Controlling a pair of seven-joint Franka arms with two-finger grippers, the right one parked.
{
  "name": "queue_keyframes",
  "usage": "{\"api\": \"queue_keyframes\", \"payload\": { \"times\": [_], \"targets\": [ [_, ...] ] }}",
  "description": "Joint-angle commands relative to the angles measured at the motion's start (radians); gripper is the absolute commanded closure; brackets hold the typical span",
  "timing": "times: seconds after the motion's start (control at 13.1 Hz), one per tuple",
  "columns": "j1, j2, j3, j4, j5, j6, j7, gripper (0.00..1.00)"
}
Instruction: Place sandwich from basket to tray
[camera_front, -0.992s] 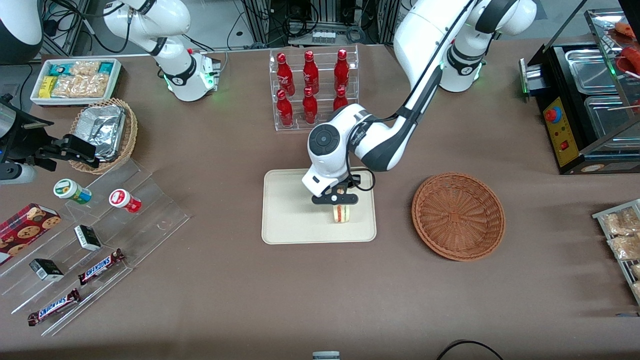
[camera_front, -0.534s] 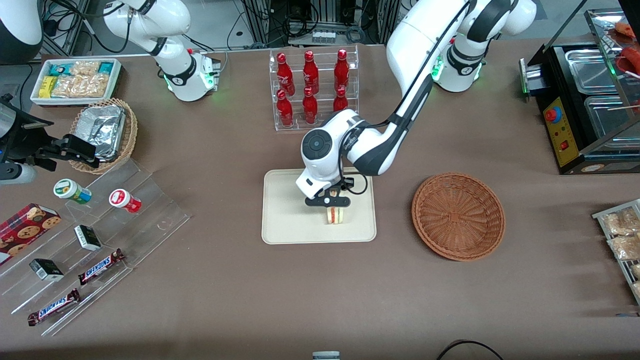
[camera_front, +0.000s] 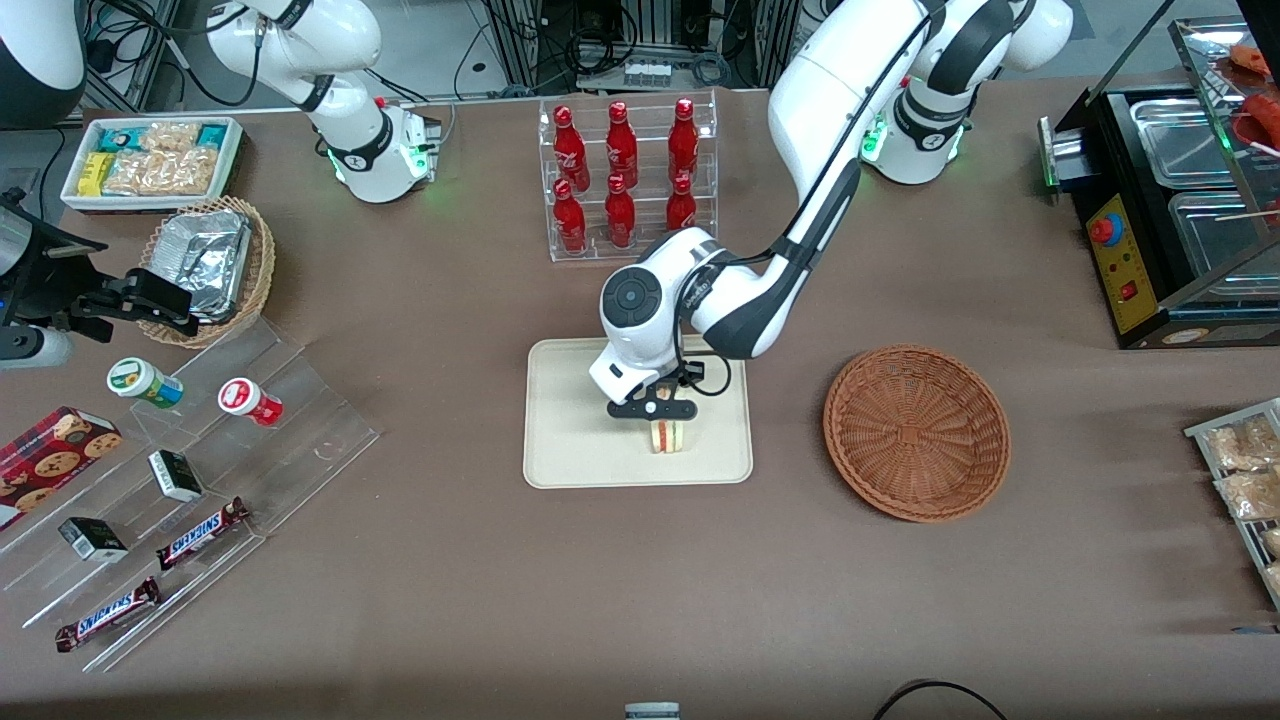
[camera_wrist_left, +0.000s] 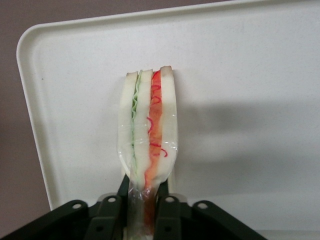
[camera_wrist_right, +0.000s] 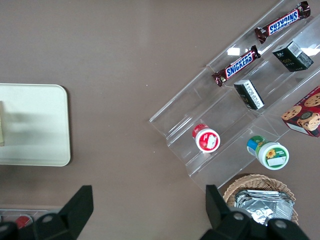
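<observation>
The sandwich (camera_front: 668, 437) (camera_wrist_left: 148, 130), a pale wedge in clear film with a red and a green filling layer, stands on edge over the cream tray (camera_front: 570, 450) (camera_wrist_left: 240, 75) (camera_wrist_right: 35, 125), low at its surface. Whether it touches the tray I cannot tell. My left gripper (camera_front: 661, 419) (camera_wrist_left: 145, 194) is above it, shut on the sandwich, with a black finger pressing each bread side. The round reddish-brown basket (camera_front: 916, 432) lies beside the tray, toward the working arm's end, with nothing in it.
A clear rack of red bottles (camera_front: 625, 180) stands farther from the front camera than the tray. Toward the parked arm's end are a stepped acrylic shelf of snacks (camera_front: 200, 450), a foil-filled wicker basket (camera_front: 205, 265) and a white bin (camera_front: 150, 160). A food warmer (camera_front: 1180, 200) stands at the working arm's end.
The gripper has carried the sandwich a short way across the tray toward the parked arm's end and a little lower. It has stayed shut on the sandwich.
</observation>
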Motion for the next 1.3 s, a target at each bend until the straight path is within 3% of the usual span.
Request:
{"api": "queue_keyframes", "payload": {
  "times": [0.0, 0.31, 0.61, 0.99, 1.22],
  "targets": [
    [0.019, 0.003, 0.010, 0.051, -0.076, -0.009, -0.010, 0.01],
    [0.060, -0.084, 0.013, 0.115, -0.092, -0.104, -0.021, 0.01],
    [0.100, -0.250, 0.049, 0.101, -0.085, -0.236, -0.038, 0.01],
    [0.250, -0.500, 0.051, -0.030, -0.076, -0.411, 0.112, 0.01],
    [0.359, -0.584, 0.051, -0.058, -0.073, -0.495, 0.206, 0.01]
  ]
}}
